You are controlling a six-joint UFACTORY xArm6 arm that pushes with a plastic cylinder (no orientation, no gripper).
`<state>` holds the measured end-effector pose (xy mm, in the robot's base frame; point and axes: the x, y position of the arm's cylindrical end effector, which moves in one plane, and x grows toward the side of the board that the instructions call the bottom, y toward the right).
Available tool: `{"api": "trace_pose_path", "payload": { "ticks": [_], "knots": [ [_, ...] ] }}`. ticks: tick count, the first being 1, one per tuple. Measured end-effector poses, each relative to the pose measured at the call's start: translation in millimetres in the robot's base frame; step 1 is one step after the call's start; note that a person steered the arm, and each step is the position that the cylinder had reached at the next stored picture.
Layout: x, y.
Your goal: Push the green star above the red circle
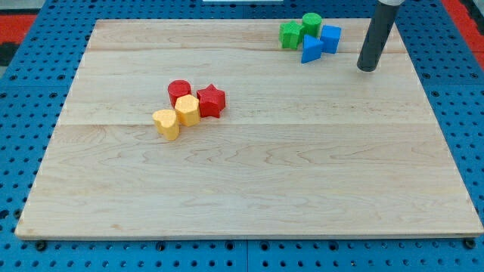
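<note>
The green star (290, 35) lies near the view's top right, in a cluster with a green circle (311, 23), a blue cube (330, 38) and a blue triangle (311, 49). The red circle (179, 91) sits left of centre, touching a yellow hexagon (187, 110). A red star (211, 100) and a yellow heart (166, 123) are in the same group. My tip (367, 68) rests on the board to the right of the blue blocks, apart from them and far from the red circle.
The wooden board (249, 189) lies on a blue pegboard table (23, 91). The rod comes down from the view's top right corner.
</note>
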<state>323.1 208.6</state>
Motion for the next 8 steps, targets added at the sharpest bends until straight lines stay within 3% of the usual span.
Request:
{"api": "trace_pose_path", "payload": {
  "ticks": [3,5,6,7,8],
  "knots": [
    [19,-8],
    [-70,84],
    [-120,29],
    [-131,-19],
    [-101,-95]
  ]
}}
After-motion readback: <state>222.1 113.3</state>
